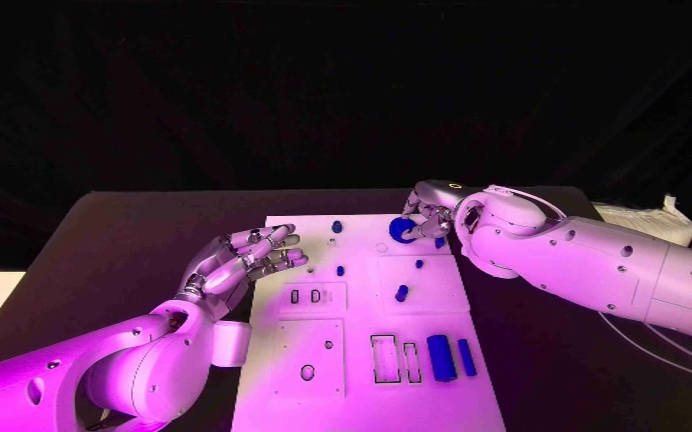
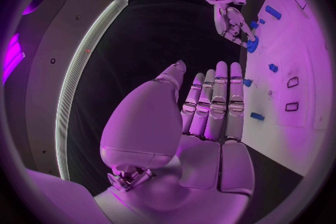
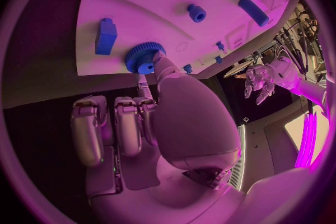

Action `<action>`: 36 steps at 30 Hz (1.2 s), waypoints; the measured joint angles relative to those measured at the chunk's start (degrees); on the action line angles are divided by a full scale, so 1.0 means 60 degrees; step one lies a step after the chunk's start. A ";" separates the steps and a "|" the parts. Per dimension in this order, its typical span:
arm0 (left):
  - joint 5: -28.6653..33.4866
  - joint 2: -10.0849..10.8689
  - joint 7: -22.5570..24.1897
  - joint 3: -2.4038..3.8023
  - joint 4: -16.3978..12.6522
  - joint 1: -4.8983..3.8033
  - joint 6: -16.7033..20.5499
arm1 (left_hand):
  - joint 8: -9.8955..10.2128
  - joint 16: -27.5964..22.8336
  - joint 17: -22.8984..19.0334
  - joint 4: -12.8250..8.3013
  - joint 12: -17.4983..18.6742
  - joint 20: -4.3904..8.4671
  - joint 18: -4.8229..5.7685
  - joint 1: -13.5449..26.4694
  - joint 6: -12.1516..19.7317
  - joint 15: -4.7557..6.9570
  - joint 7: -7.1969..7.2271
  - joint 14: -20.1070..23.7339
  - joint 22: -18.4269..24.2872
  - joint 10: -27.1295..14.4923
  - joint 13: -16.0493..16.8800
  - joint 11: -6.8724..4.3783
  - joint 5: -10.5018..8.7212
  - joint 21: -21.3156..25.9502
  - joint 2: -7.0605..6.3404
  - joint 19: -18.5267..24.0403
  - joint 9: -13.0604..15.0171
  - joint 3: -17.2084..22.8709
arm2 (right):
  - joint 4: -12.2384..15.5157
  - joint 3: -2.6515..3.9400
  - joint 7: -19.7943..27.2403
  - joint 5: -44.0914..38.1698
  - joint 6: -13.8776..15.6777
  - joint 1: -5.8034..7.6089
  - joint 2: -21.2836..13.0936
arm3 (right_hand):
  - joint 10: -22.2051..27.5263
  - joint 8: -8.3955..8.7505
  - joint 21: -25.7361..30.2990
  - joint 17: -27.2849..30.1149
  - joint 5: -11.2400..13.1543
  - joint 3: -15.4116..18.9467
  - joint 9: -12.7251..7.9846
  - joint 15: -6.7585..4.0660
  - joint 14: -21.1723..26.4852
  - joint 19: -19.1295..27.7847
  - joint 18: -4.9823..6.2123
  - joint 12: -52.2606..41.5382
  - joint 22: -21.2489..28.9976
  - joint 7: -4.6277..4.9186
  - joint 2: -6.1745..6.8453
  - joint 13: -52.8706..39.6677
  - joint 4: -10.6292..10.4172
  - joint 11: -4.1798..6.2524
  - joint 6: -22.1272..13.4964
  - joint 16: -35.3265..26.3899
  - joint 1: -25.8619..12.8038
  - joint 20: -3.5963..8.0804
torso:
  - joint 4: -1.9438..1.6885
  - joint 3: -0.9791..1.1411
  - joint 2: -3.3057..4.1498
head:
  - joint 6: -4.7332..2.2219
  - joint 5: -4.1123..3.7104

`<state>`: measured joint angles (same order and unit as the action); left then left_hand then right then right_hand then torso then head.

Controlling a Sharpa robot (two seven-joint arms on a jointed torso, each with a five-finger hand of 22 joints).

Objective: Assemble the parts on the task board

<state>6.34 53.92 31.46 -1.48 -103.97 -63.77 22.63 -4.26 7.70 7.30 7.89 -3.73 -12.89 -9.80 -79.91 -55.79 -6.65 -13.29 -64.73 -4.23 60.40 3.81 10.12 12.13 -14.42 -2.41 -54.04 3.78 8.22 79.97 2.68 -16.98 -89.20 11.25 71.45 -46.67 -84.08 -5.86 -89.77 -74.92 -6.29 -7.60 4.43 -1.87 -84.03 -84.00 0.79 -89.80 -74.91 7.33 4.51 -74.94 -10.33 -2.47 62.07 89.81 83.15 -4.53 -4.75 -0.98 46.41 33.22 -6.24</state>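
The white task board (image 1: 310, 352) lies in the middle of the black table. My right hand (image 1: 428, 214) is over the board's far right corner and pinches a round blue gear (image 1: 401, 229) between thumb and a finger; the right wrist view shows the gear (image 3: 143, 57) at the fingertips, just above the board's edge. My left hand (image 1: 242, 264) hovers at the board's left edge with straight, spread fingers and holds nothing, as the left wrist view of the left hand (image 2: 210, 109) confirms. Two long blue bars (image 1: 450, 357) lie at the near right of the board.
Small blue pieces are scattered on the board: a peg (image 1: 336, 224) at the far side, a short cylinder (image 1: 402, 292) mid-board, a block (image 3: 106, 35) near the gear. Empty slots (image 1: 387, 359) sit beside the bars. Something white (image 1: 649, 217) lies at the table's right edge.
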 measured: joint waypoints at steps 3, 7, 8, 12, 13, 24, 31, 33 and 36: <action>0.0000 0.0002 -0.0003 0.0000 0.0000 0.0000 -0.0004 | 0.0000 0.0000 -0.0001 0.0000 0.0000 0.0000 0.0000 0.0000 0.0000 0.0000 0.0000 0.0000 0.0000 0.0000 0.0000 0.0000 0.0000 0.0000 0.0000 0.0000 0.0000 0.0000 | 0.0033 -0.0001 0.0050 -0.0098 0.0078 -0.0010 0.0024 | 0.0023 -0.0005 0.0000 0.0000 0.0020 -0.0115 -0.0002 0.0000 0.0001 -0.0002 0.0001 0.0000 0.0000 0.0016 -0.0062 0.0000 0.0142 0.0052 0.0017 0.0000 0.0114 0.0047 | -0.0003 0.0001 0.0000 | 0.0006 -0.0003; 0.0000 0.0004 -0.0009 0.0000 -0.0001 0.0000 -0.0009 | 0.0000 0.0000 0.0000 0.0000 0.0000 0.0000 0.0000 0.0000 0.0000 0.0000 0.0000 0.0000 0.0000 0.0000 0.0000 0.0000 0.0000 0.0000 0.0000 0.0000 0.0000 0.0000 | 0.0083 -0.0011 0.0078 -0.0278 0.0194 -0.0027 0.0040 | 0.0005 -0.0005 0.0000 0.0001 -0.0029 -0.0225 -0.0003 -0.0067 0.0001 -0.0002 0.0001 0.0000 0.0000 0.0016 -0.0116 0.0001 0.0254 0.0071 0.0020 0.0000 0.0184 0.0075 | -0.0008 0.0003 0.0000 | 0.0007 -0.0003; 0.0000 0.0004 -0.0010 0.0000 -0.0001 0.0000 -0.0010 | 0.0000 0.0000 0.0000 0.0000 0.0000 0.0000 0.0000 0.0000 0.0000 0.0000 0.0000 0.0000 -0.0001 0.0000 0.0000 0.0000 0.0000 0.0000 0.0000 0.0000 0.0000 0.0000 | 0.0092 -0.0013 0.0080 -0.0318 0.0216 -0.0032 0.0043 | -0.0011 -0.0005 0.0000 0.0001 -0.0066 -0.0247 -0.0004 -0.0067 0.0001 -0.0002 0.0001 0.0000 0.0001 0.0016 -0.0127 0.0001 0.0258 0.0087 0.0020 0.0000 0.0191 0.0075 | -0.0008 0.0003 0.0000 | 0.0008 -0.0003; 0.0000 0.0006 -0.0014 0.0000 -0.0002 0.0000 -0.0015 | 0.0000 0.0000 0.0000 0.0000 0.0000 0.0000 0.0000 0.0000 0.0000 0.0000 0.0000 0.0000 -0.0001 0.0000 0.0000 0.0000 0.0000 0.0000 0.0000 0.0000 0.0000 0.0000 | 0.0134 -0.0020 0.0082 -0.0480 0.0289 -0.0048 0.0045 | 0.0023 -0.0005 0.0000 0.0002 -0.0151 -0.0308 -0.0019 -0.0067 0.0001 0.0013 0.0001 0.0000 0.0001 0.0017 -0.0179 0.0002 0.0277 0.0120 0.0020 -0.0001 0.0139 0.0128 | -0.0008 0.0004 0.0000 | 0.0018 0.0007; 0.0000 0.0006 -0.0015 0.0000 -0.0002 0.0000 -0.0017 | 0.0000 0.0000 -0.0001 0.0000 0.0000 0.0000 0.0000 0.0000 0.0000 0.0000 0.0000 0.0000 -0.0001 0.0000 0.0000 0.0000 0.0000 0.0000 0.0000 0.0000 0.0000 0.0000 | 0.0161 -0.0022 0.0082 -0.0506 0.0310 -0.0052 0.0042 | 0.0023 -0.0005 0.0000 0.0002 -0.0184 -0.0324 -0.0031 -0.0067 0.0001 -0.0001 0.0001 0.0000 0.0001 0.0017 -0.0192 0.0001 0.0292 0.0120 0.0020 -0.0001 0.0125 0.0142 | -0.0008 0.0004 0.0000 | 0.0019 0.0009; 0.0001 -0.0002 -0.0033 0.0000 0.0010 0.0000 -0.0037 | 0.0000 0.0001 -0.0001 -0.0025 0.0000 0.0000 0.0000 0.0000 0.0000 0.0000 0.0000 0.0000 0.0008 0.0000 0.0000 0.0000 0.0000 0.0000 0.0000 0.0000 0.0000 0.0026 | 0.1101 -0.0035 0.0071 -0.1108 0.0909 -0.0085 0.0169 | 0.0023 -0.0004 0.0001 0.0000 -0.0358 -0.0401 -0.0508 -0.0067 0.0001 -0.0001 0.0002 0.0000 -0.0006 0.0017 -0.0311 0.0003 0.0314 0.0120 0.0020 -0.0005 -0.0179 0.0141 | -0.0010 0.0010 0.0000 | -0.0004 0.0054; 0.0001 -0.0006 -0.0042 0.0000 0.0018 0.0000 -0.0050 | 0.0000 0.0001 -0.0001 -0.0025 0.0000 0.0000 0.0000 0.0000 0.0000 0.0000 0.0000 0.0000 0.0008 0.0000 0.0000 0.0000 0.0000 0.0000 0.0000 0.0000 0.0000 0.0026 | 0.1241 -0.0062 -0.0015 -0.1783 0.1240 -0.0079 0.0649 | 0.0023 -0.0003 0.0001 -0.0005 -0.0358 -0.0414 -0.0508 -0.0067 0.0001 -0.0001 0.0002 0.0000 -0.0006 0.0016 -0.0289 0.0003 0.0304 0.0119 0.0020 -0.0005 -0.0207 0.0141 | -0.0019 0.0004 0.0002 | -0.0007 0.0088; 0.0001 -0.0008 -0.0045 0.0000 0.0022 0.0001 -0.0054 | 0.0000 0.0001 -0.0001 -0.0025 0.0000 0.0000 0.0000 0.0000 0.0000 0.0000 0.0000 0.0000 0.0008 0.0000 0.0000 0.0000 0.0000 0.0000 0.0000 0.0000 0.0000 0.0026 | 0.1190 -0.0106 -0.0045 -0.1947 0.1308 -0.0081 0.0841 | 0.0023 -0.0002 0.0001 -0.0005 -0.0358 -0.0416 -0.0508 -0.0067 0.0001 -0.0001 0.0002 0.0000 -0.0005 0.0017 -0.0290 0.0004 0.0303 0.0119 0.0020 -0.0005 -0.0208 0.0141 | -0.0017 0.0004 0.0003 | 0.0000 0.0092; 0.0001 -0.0012 -0.0046 0.0000 0.0032 0.0001 -0.0060 | 0.0000 0.0001 -0.0002 -0.0025 0.0000 0.0000 0.0000 0.0000 0.0000 0.0000 0.0000 0.0000 0.0008 0.0000 0.0000 0.0000 0.0000 0.0000 0.0000 0.0000 0.0000 0.0026 | 0.1088 -0.0167 -0.0070 -0.2119 0.1369 -0.0116 0.1106 | 0.0023 0.0028 0.0001 -0.0005 -0.0358 -0.0416 -0.0508 -0.0066 0.0002 -0.0001 0.0002 0.0000 -0.0005 0.0017 -0.0290 0.0004 0.0302 0.0119 0.0020 -0.0006 -0.0209 0.0141 | -0.0014 0.0003 0.0003 | 0.0002 0.0100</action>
<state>6.34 53.85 31.18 -1.48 -103.78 -63.77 22.27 -4.26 7.70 7.29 7.74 -3.73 -12.89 -9.80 -79.91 -55.79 -6.66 -13.29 -64.73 -4.18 60.40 3.81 10.12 12.13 -14.42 -2.41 -54.04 3.78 8.37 86.50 1.68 -17.40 -101.91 19.46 70.75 -40.04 -83.94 -5.70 -89.76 -74.95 -8.43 -10.09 1.39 -2.27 -84.02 -84.01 0.80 -89.80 -74.94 7.43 2.77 -74.92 -8.52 -1.75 62.20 89.77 81.90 -3.69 -4.83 -0.97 46.43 33.23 -5.64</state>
